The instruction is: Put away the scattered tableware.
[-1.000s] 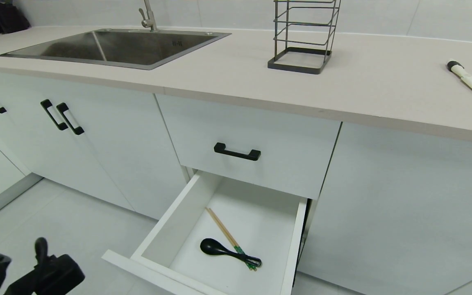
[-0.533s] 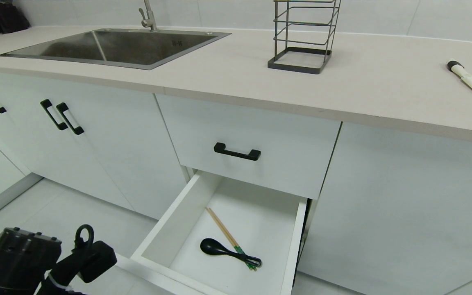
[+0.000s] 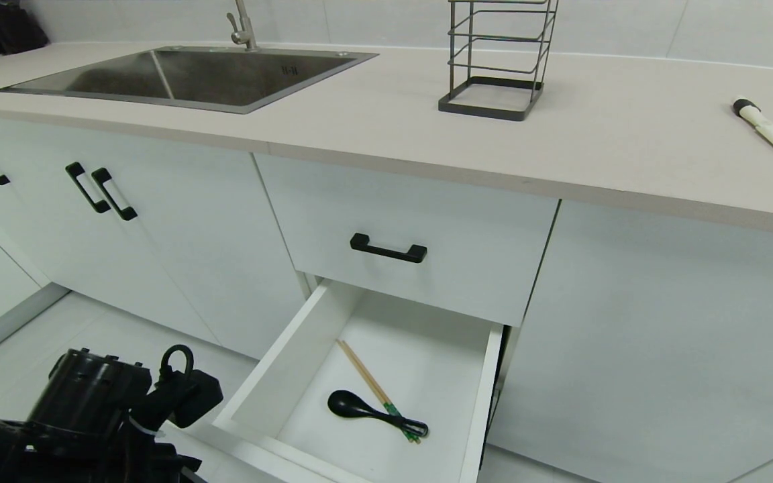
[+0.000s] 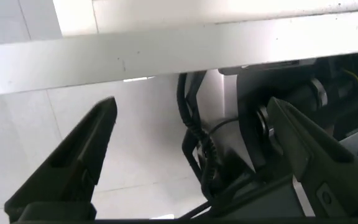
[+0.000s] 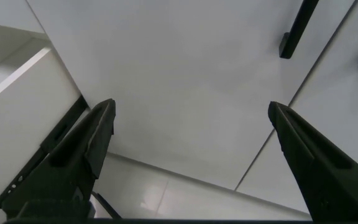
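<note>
Two things lie in the open drawer (image 3: 272,355): a black spoon (image 3: 359,406) and a pair of chopsticks (image 3: 368,379), touching each other near the front. One more thing lies far off on the counter (image 3: 628,147), on the robot's right: a long white tool (image 3: 772,134) with a black end. It may be a small knife, but that is hard to tell. It is probably light and stiff, and its smooth sides may be slippery. The best place to hold it seems to be the thick part near the black end, squeezed across its narrow sides. The left gripper (image 4: 191,106) is low by the drawer's front corner, fingers spread wide, holding nothing. The right gripper (image 5: 191,106) is spread wide too, empty, facing a white cupboard door (image 5: 185,81).
</note>
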Robot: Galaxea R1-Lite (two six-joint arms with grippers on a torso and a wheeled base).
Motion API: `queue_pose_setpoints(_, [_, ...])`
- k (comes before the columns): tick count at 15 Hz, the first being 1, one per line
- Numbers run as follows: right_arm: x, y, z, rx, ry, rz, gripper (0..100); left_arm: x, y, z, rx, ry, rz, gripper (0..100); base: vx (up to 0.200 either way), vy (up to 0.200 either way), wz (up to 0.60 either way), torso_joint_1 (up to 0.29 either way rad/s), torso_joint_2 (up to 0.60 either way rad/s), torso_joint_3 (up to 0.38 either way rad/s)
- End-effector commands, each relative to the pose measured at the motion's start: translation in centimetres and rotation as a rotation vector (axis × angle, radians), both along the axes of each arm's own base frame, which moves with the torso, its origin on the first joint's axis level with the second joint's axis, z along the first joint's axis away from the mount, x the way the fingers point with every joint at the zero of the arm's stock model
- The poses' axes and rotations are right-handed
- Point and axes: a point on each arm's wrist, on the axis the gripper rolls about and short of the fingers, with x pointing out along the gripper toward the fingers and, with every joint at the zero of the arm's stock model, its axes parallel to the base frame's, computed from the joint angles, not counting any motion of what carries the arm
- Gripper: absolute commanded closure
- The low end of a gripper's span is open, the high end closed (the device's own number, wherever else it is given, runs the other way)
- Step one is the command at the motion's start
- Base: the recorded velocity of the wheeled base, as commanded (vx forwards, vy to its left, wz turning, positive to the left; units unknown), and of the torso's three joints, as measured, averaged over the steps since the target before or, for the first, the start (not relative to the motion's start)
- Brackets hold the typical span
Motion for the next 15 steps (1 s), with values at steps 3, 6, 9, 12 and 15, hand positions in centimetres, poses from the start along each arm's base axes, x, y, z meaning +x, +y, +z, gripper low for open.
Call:
queue_pose_setpoints(3, [0.0,0.0,0.0,-0.003,0.004,0.001,0,1.6,-0.4,0.2,-0.008,-0.027,0.000,0,0.000,0.000,0.00,0.000,0.00,0.000])
queue_pose_setpoints(6, [0.0,0.0,0.0,-0.003,0.004,0.003,0,2.6,-0.7,0.1,-0.010,-0.039,-0.001,0,0.000,0.000,0.00,0.000,0.00,0.000])
queue_pose_setpoints(9, [0.0,0.0,0.0,-0.003,0.004,0.003,0,3.4,-0.9,-0.2,-0.016,-0.060,-0.001,0,0.000,0.000,0.00,0.000,0.00,0.000])
queue_pose_setpoints(12, [0.0,0.0,0.0,-0.003,0.004,0.004,0,4.4,-1.2,-0.2,-0.024,-0.085,-0.002,0,0.000,0.000,0.00,0.000,0.00,0.000])
queue_pose_setpoints(15, [0.0,0.0,0.0,-0.003,0.004,0.003,0,5.2,-1.4,-0.5,-0.029,-0.103,-0.002,0,0.000,0.000,0.00,0.000,0.00,0.000])
